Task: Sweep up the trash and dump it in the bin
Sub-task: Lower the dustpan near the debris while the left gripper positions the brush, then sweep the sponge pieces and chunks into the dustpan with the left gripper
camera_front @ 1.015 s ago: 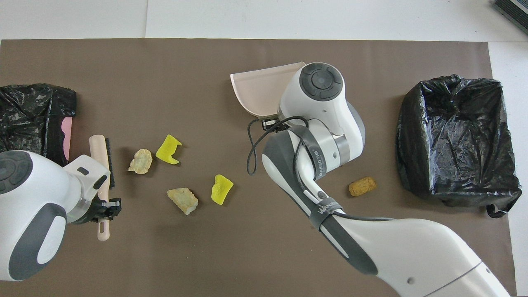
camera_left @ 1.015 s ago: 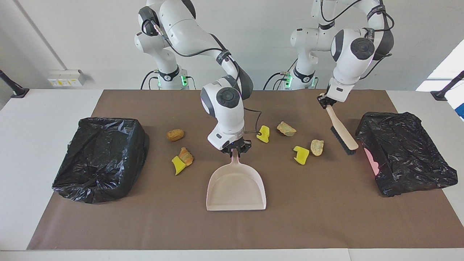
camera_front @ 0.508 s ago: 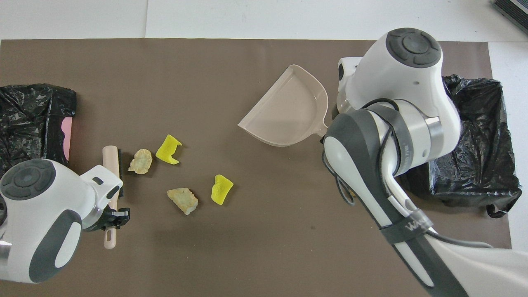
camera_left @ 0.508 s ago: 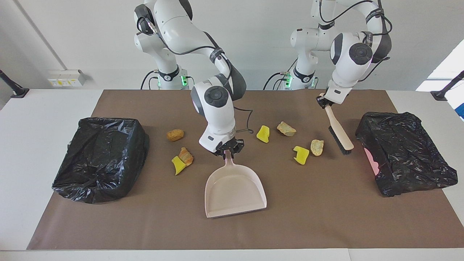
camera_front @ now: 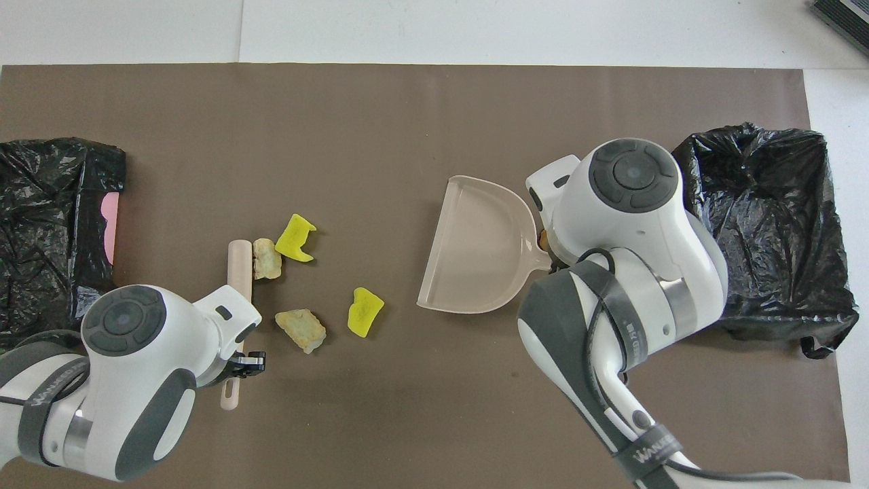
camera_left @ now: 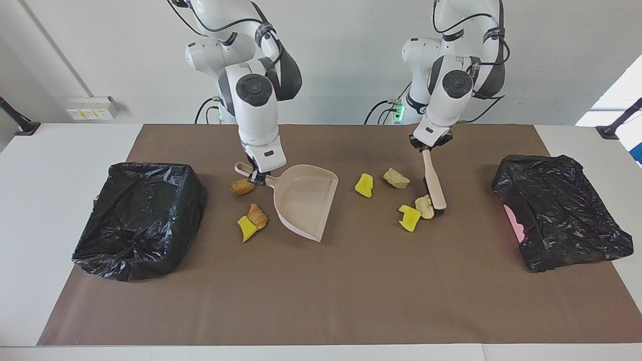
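- The trash is seen scattered across the brown mat on the bench: a tan lump and a yellow chunk are pressed together right at the brush head, the tan one touching it.
- A second yellow chunk and a pale tan lump are spotted nearer the robots, between brush and dustpan.
- Toward the right arm's end, an orange-brown piece is found touching a yellow chunk, with a brown lump just beside the dustpan handle.
- The brush is held by its handle in the left hand, closed on it, with the bristles down at the mat.
- The dustpan is gripped at its handle by the right hand; its mouth is turned toward the left arm's end and it is tilted, no trash in it.
- A black-bagged bin is placed at the right arm's end of the mat.
- Another black bag, pink showing at its edge, is seen at the left arm's end.
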Controlling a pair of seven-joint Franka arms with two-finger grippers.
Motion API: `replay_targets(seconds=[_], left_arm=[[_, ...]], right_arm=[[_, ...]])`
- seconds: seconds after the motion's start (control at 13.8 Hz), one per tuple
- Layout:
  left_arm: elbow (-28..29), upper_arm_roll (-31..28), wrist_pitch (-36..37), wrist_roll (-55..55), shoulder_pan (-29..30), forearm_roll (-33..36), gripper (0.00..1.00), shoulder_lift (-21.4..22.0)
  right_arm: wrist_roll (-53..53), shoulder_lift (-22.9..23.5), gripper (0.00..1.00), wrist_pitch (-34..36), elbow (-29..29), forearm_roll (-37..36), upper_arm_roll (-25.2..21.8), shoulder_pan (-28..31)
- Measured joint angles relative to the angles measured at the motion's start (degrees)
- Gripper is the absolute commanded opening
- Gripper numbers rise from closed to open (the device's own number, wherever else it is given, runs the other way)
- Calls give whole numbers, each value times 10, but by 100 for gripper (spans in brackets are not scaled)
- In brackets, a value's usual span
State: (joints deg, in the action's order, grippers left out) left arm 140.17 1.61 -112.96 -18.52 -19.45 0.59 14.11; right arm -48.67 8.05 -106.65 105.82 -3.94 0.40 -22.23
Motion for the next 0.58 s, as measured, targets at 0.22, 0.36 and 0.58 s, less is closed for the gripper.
replay_targets(seconds=[0.22, 0.36, 0.58], left_arm=[[8, 1, -35, -10, -45, -24, 0, -10], [11, 2, -47, -11, -61, -30, 0, -17], [7, -1, -45, -13, -65, -31, 0, -22]], right_arm=[[-7, -27, 0, -4, 40, -1, 1, -17], [-9, -30, 0, -17, 65, -1, 2, -41], [-9, -34, 0, -30, 95, -1, 3, -55]])
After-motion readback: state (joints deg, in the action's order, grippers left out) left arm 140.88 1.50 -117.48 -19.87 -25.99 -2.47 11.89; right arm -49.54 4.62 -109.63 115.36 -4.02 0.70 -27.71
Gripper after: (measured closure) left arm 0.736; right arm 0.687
